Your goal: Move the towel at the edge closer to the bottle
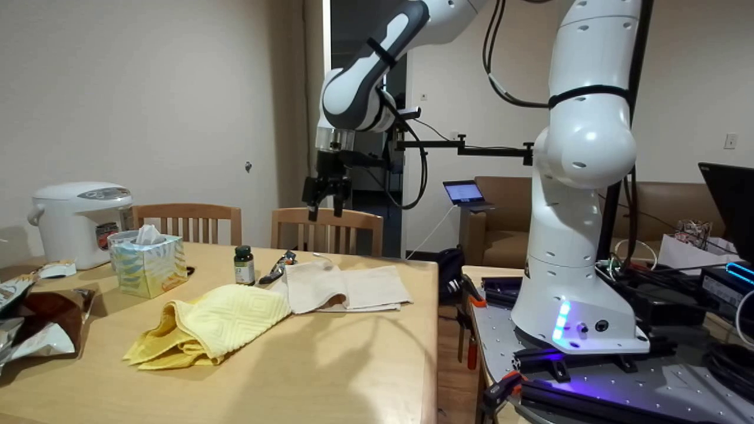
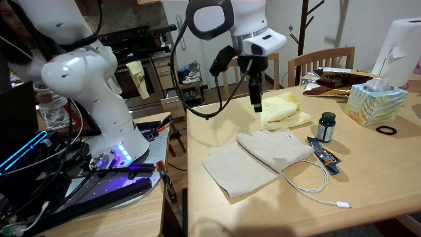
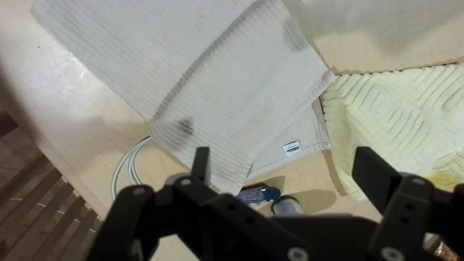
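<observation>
On the pale wooden worktop [image 2: 378,164], the off-white towel [image 2: 246,168] lies folded near the dark bottle [image 2: 326,128], just beside the yellow cloth [image 2: 279,110] — above, the claw [image 1: 325,212] hangs empty, jaws spread wide.

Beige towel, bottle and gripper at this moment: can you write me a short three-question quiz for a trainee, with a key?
1. True or false: the gripper is open and holds nothing.

2. Multiple choice: in an exterior view, on which of these does a small white tag show?
a) the tissue box
b) the beige towel
c) the yellow cloth

3. Short answer: what lies between the beige towel and the upright bottle?

Key:
1. True; its jaws stand apart with nothing gripped.
2. b
3. A bar in a dark wrapper.
</observation>
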`<move>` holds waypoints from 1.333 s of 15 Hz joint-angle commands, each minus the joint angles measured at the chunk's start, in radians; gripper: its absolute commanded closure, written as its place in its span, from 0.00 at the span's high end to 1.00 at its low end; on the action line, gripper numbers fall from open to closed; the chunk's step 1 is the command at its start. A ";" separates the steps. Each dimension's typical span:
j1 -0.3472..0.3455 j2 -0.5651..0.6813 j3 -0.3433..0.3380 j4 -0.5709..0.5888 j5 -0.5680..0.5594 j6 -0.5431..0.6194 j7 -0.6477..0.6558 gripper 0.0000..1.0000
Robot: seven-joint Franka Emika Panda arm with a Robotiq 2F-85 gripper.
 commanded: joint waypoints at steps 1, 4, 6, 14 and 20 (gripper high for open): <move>-0.004 0.052 0.010 0.030 -0.062 0.023 0.075 1.00; 0.005 0.085 0.013 0.069 -0.160 0.000 0.104 1.00; 0.008 0.067 0.012 0.104 -0.249 -0.053 0.077 1.00; 0.015 0.063 0.029 0.148 -0.283 -0.061 0.043 1.00; 0.001 0.126 0.039 0.235 -0.112 -0.184 -0.186 1.00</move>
